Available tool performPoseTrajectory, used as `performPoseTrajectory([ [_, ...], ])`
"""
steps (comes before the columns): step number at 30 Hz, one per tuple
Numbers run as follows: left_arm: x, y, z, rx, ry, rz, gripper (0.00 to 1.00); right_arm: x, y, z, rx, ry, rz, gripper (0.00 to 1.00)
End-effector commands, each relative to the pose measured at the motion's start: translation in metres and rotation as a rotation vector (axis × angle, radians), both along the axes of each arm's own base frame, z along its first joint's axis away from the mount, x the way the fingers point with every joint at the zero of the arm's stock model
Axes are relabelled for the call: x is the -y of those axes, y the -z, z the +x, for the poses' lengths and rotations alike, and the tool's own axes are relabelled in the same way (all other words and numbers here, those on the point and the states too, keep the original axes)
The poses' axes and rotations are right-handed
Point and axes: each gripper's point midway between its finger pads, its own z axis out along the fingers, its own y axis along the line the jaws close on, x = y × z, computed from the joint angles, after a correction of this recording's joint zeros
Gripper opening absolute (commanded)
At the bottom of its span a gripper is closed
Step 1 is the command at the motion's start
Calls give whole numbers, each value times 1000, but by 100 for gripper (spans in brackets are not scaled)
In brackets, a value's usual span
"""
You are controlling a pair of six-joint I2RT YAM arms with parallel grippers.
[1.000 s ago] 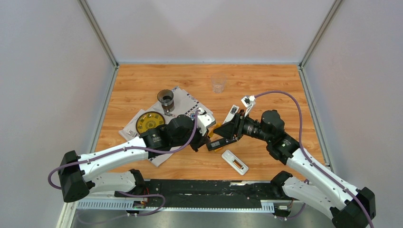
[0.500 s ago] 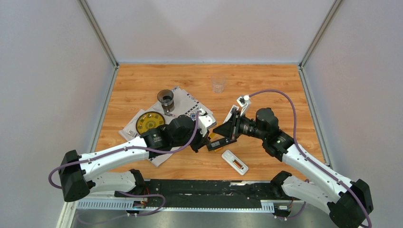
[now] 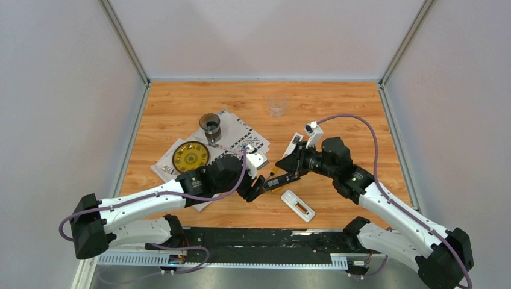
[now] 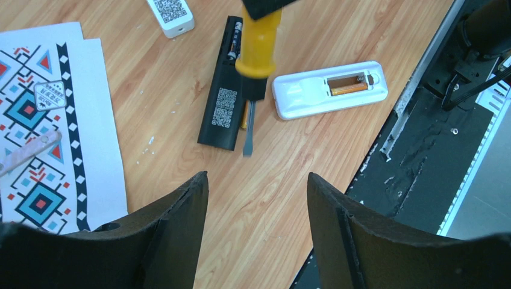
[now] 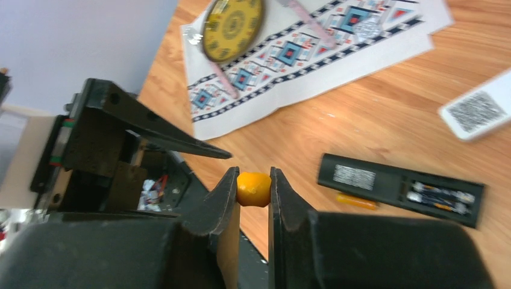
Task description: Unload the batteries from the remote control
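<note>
The right gripper (image 5: 253, 180) is clamped tight on the yellow handle of the screwdriver (image 4: 258, 48) and grips nothing else. The blade points down past the closed end of the black remote (image 4: 227, 96). Its tip hangs over the table (image 4: 283, 198) just beside the case, not in the bay. That remote lies back-up with its cover off, and its batteries (image 4: 232, 42) sit in the open bay at the other end, under the handle in the left wrist view. What looks like a loose battery (image 5: 355, 200) lies against the remote's long side. Near it the white remote (image 4: 328, 89), also open, holds one orange battery (image 4: 348, 88). The left gripper (image 4: 258, 180) hovers partly open and empty, short of both remotes.

The step in hand looks to be levering the cells out of the black remote. The next move calls for bringing the tip back to the bay, setting it under one cell's end and prying gently. The left gripper may need to pin the case so it does not slide. The white remote's cell is yet to come out.
</note>
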Motion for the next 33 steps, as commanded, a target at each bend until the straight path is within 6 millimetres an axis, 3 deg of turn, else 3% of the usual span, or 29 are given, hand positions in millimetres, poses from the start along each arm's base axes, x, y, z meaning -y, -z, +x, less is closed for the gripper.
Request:
performPoseTrajectory([
  [1, 6, -7, 3, -7, -41, -81, 67, 29, -3, 20, 59, 161, -124, 0],
  [9, 23, 38, -5, -140, -35, -61, 61, 70, 32, 18, 10, 272, -316, 0],
  [13, 47, 48, -10, -208, 14, -98, 57, 87, 47, 10, -26, 306, -378, 0],
  [20, 75, 81, -17, -309, 85, -76, 37, 109, 57, -7, -65, 348, -421, 0],
  [25, 89, 90, -18, -330, 111, -79, 31, 118, 58, -8, -84, 399, -434, 0],
  [33, 104, 112, -16, -365, 109, -58, 25, 112, 84, -13, -185, 361, -489, 0],
])
